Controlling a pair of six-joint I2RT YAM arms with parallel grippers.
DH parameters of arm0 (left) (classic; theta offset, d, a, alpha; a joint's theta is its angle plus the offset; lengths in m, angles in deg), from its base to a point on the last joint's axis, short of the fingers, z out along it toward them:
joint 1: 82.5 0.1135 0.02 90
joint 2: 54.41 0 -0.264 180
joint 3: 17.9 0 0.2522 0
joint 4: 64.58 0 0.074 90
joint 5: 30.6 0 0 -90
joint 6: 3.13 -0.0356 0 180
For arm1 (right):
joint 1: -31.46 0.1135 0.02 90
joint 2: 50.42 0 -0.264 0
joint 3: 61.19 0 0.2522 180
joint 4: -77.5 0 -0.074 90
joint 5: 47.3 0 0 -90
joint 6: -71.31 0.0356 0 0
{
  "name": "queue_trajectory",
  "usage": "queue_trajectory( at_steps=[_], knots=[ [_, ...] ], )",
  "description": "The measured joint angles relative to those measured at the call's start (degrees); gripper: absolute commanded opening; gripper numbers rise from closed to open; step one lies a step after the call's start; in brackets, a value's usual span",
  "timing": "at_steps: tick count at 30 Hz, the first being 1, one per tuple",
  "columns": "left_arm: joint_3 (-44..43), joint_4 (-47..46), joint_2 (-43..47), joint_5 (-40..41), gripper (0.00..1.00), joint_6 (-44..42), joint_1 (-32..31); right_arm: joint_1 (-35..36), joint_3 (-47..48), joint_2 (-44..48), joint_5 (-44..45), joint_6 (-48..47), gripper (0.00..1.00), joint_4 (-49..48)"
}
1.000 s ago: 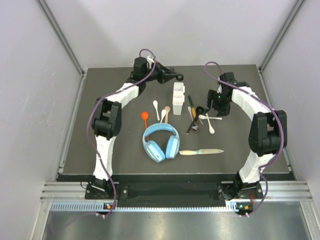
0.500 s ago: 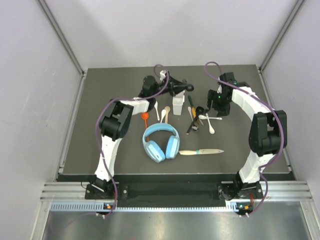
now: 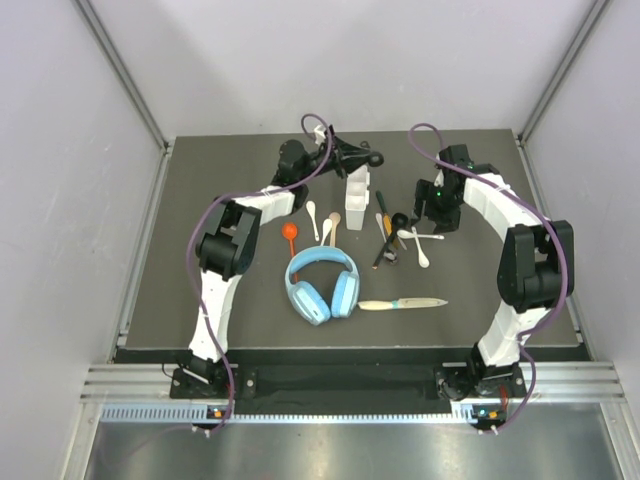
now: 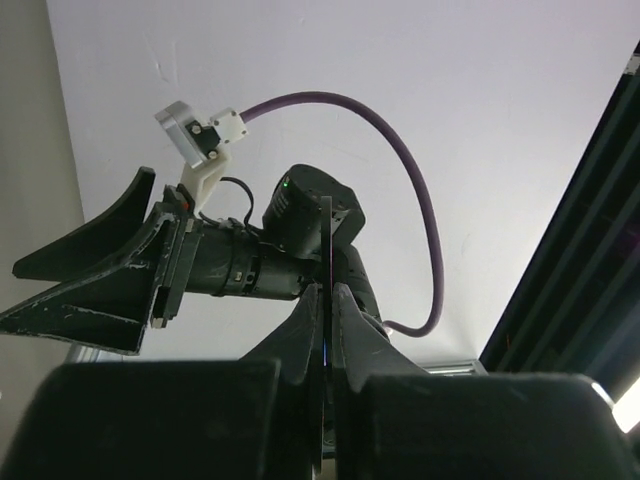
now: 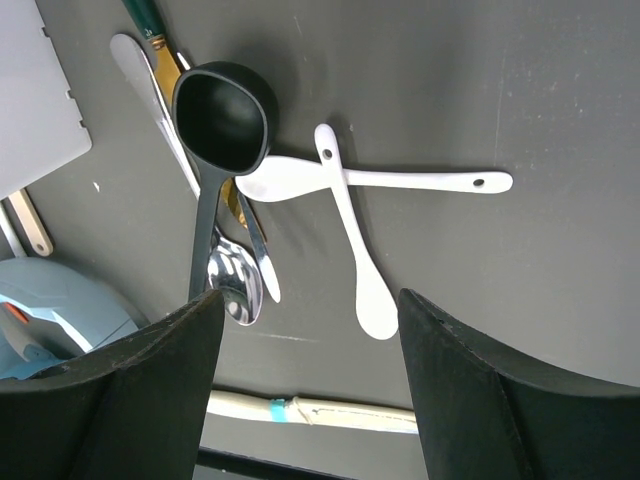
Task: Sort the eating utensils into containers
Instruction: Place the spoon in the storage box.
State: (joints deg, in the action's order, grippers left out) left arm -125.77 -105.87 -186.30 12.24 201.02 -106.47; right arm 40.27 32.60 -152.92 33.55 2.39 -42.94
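- Reaching far across the table (image 3: 180,250), the left arm lies stretched out almost flat. Its wrist is turned so that its camera looks up at the wall.
- Left gripper (image 3: 366,159): jaws together, pinching a thin dark strip (image 4: 324,250) seen edge-on. What the strip is cannot be told.
- White caddy (image 3: 357,190): just on the near side of the left gripper and lower than it.
- Right arm: bent at the elbow, wrist pointing down. The right gripper (image 5: 308,330) hangs with its jaws wide apart, holding nothing.
- Beneath the right gripper: two white spoons (image 5: 350,180), crossed and touching.
- To its left: a black scoop (image 5: 220,115) lying over a metal spoon (image 5: 235,280).
- On its near side: the knife (image 3: 400,303), just beside the headphones (image 3: 322,283).
- Well to its left, beyond the caddy: the orange spoon (image 3: 289,232).
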Motion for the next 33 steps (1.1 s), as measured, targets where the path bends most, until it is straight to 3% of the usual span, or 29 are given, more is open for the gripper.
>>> queue_trajectory(
  at_steps=[5, 7, 12, 17, 24, 33],
  knots=[
    [0.11, 6.36, 0.00, -1.73, 0.00, -3.32, 0.72, 0.00, -0.11, 0.00, 0.28, -0.07, 0.70, 0.00],
    [0.39, 15.13, 0.74, -2.43, 0.00, -10.38, 1.18, 0.00, -0.11, 0.00, 0.44, -0.07, 0.70, -0.02],
    [-1.49, 47.52, 4.44, 0.83, 0.00, -37.27, 2.19, -0.09, -0.13, 0.00, 0.50, -0.28, 0.70, -0.15],
    [-1.99, 66.29, 10.99, 8.83, 0.00, -55.56, 2.56, -0.37, -0.15, 0.00, 0.44, -0.44, 0.70, -0.42],
    [-2.86, 76.48, 19.08, 20.24, 0.00, -68.91, 2.45, -0.44, -0.85, 0.00, 0.09, -0.46, 0.70, -0.79],
    [1.22, 77.33, 21.14, 34.03, 0.00, -80.11, -0.76, -0.44, -0.87, 0.00, -0.17, -0.48, 0.70, -0.94]
  ],
)
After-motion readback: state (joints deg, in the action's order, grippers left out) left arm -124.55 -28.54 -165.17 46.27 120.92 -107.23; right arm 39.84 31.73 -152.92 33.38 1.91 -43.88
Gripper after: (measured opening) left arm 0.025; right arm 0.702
